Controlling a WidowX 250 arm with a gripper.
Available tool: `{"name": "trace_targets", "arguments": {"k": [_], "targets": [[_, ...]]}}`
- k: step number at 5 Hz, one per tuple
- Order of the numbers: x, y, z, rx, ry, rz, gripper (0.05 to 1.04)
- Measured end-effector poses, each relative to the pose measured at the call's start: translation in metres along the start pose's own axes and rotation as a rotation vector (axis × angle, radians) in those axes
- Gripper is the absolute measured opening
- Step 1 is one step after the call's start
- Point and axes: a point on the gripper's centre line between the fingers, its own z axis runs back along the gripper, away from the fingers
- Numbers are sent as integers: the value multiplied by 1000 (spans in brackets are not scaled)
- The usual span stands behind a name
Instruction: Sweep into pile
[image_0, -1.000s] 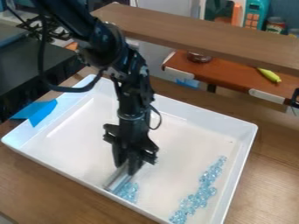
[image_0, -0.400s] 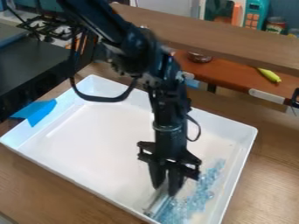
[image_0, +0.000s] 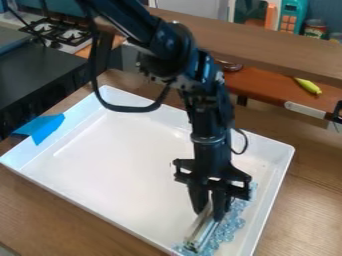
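Probably well along, with blue beads (image_0: 230, 226) in one loose band near the right wall of the tray (image_0: 268, 200), beside the strip (image_0: 202, 231) pinched in the pincer (image_0: 210, 213); left to do, bunching into a heap.

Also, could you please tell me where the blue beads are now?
The blue beads lie at the lower right of the camera view, inside the white tray, mostly just right of the bar in the gripper.
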Motion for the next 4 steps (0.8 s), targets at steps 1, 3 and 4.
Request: {"name": "trace_targets", "arguments": {"k": [1,3,4], "targets": [[6,23,35,8,-42,17,342],[23,115,78,102,-71,22,342],[19,162,86,145,-77,28,342]]}}
